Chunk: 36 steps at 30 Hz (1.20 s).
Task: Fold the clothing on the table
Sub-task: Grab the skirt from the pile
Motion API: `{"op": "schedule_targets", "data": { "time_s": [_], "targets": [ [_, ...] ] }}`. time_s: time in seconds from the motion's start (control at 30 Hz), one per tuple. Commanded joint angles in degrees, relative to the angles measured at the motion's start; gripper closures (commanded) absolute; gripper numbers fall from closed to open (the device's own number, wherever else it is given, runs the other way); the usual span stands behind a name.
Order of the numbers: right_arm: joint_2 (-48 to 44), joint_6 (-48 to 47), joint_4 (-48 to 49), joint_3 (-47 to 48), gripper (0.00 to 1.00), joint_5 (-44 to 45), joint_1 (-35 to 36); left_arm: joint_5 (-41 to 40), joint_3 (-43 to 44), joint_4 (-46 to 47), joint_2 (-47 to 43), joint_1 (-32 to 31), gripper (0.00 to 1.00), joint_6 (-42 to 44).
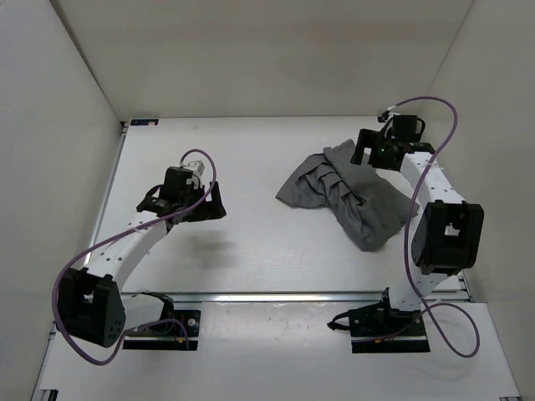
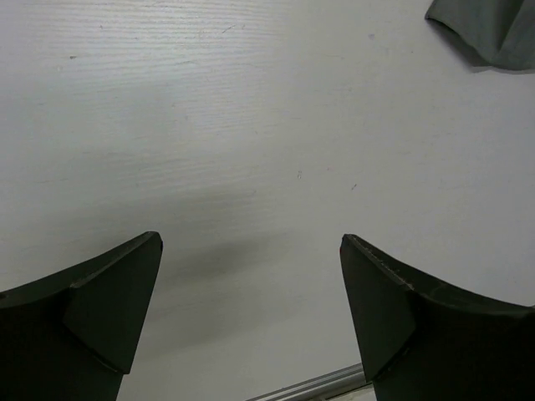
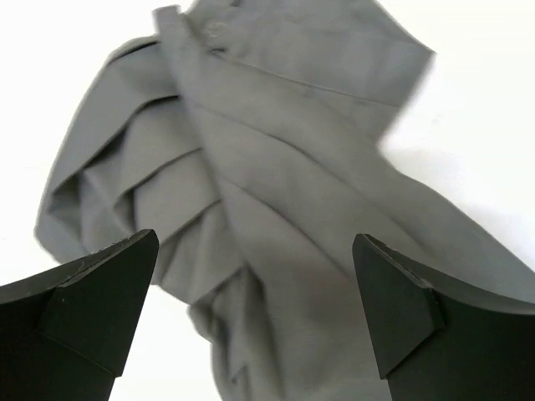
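The clothing (image 1: 347, 196) is a crumpled grey garment with several pleated folds, lying on the right half of the white table (image 1: 251, 251). My right gripper (image 1: 368, 152) hovers over its far right edge, open, with grey fabric (image 3: 276, 209) below the gap and nothing pinched. Over bare table at the left hangs my left gripper (image 1: 213, 202), open and holding nothing; only a corner of the clothing (image 2: 489, 29) shows at the top right of its wrist view.
White walls enclose the table on three sides. A metal rail (image 1: 292, 295) runs along the near edge in front of the arm bases, and shows at the bottom of the left wrist view as the rail (image 2: 313, 386). Purple cables loop from both arms.
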Motion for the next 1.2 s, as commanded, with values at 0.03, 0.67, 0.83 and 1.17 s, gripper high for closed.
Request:
{"op": "schedule_targets", "data": {
  "time_s": [0.03,0.67,0.83,1.17],
  "targets": [
    [2.2,-3.5,0.1,6.0,0.01,3.3,-0.9,-2.9,1.1,-1.5,-1.2,-0.7,0.01,-0.1],
    [28.1,-2.3,-9.3,24.6,0.35,-2.3,0.0,-1.1,1.6,-2.9,-0.9,-0.2,0.01,2.0],
    [29.5,-3.2,-11.3,26.5,1.00,-3.6,1.7,0.9,1.4,-1.8,-0.1,0.1,0.01,1.7],
    [20.3,-2.1,-12.0,44.9,1.00,-17.6,8.7,1.4,3.9,0.0,1.4,2.6,0.01,1.2]
  ]
}}
